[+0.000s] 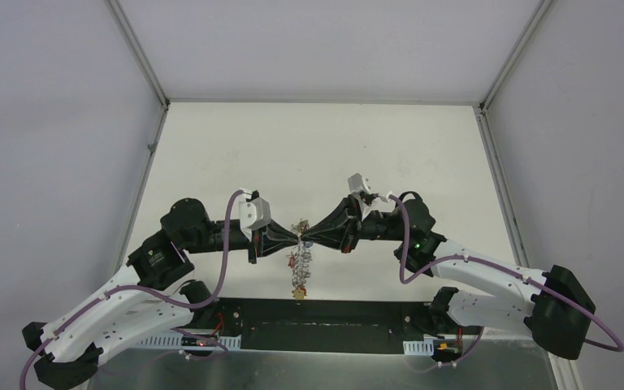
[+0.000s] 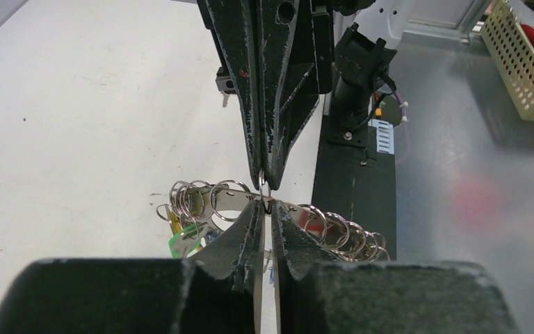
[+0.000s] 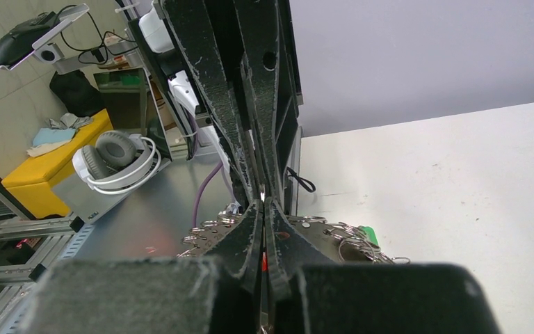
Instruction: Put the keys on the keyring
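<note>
White counter (image 1: 317,154) fills a grey-walled enclosure, and above its near half the two arms meet tip to tip. The left gripper (image 1: 292,238) has its fingertips at a small wire ring above the metal band of the keyring (image 2: 320,216), which is held clear of the counter so that its fringe of small rings and tags hangs free below. The right gripper (image 1: 309,236) comes in from the opposite side with its fingers (image 2: 278,90) pressed together, a small wire loop at their very tips touching the band. This looks like a threading pose, one side steadying and the other feeding. A red speck (image 3: 264,261) between the right pads may be the red key, but I cannot tell. The crowded small rings beside the pinch point are the likely obstruction. Off the counter's near edge lie a black base plate (image 1: 325,321), white headphones (image 3: 115,160) and a perforated basket (image 2: 525,69), all well apart.
</note>
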